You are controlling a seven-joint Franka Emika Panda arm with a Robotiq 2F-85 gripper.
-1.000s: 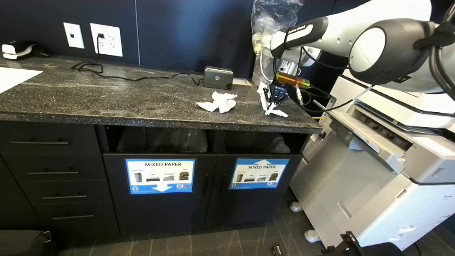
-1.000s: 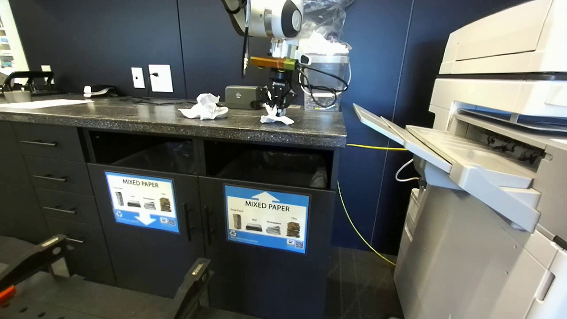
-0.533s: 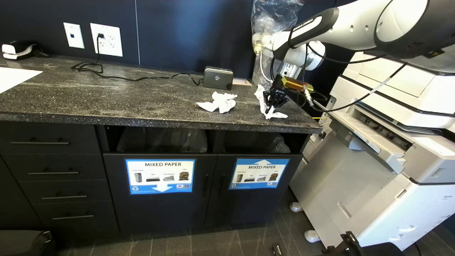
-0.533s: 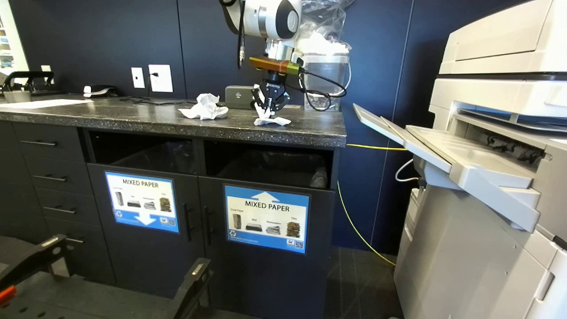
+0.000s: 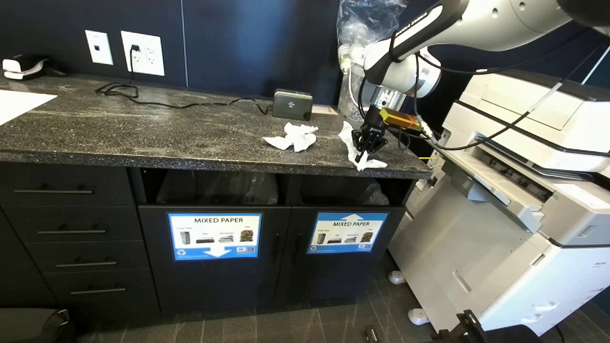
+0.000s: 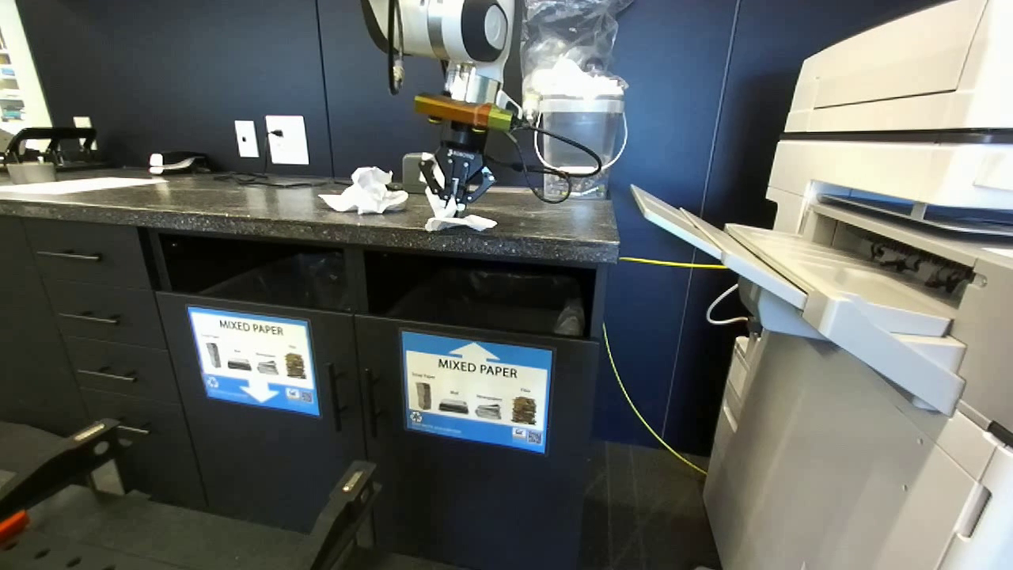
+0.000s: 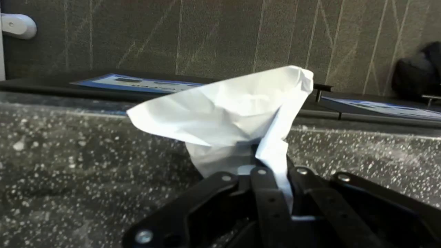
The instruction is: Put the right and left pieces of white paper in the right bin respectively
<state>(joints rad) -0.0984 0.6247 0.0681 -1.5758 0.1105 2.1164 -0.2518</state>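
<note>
The right piece of white paper is crumpled and pinched in my gripper, low over the counter near its front edge. It also shows in an exterior view under the gripper. In the wrist view the paper sticks out between the closed fingers. Its lower part touches the counter. The left piece of white paper lies crumpled on the counter, apart from the gripper; it also shows in an exterior view. The right bin is the dark open compartment below, also in an exterior view.
The dark counter covers the cabinet. The left compartment also has a MIXED PAPER sign. A small dark box and a clear bag-topped container stand at the back. A large printer stands to the right.
My gripper has moved toward the counter's front edge, and to the left in an exterior view, carrying the right paper along. The left paper has not moved.
</note>
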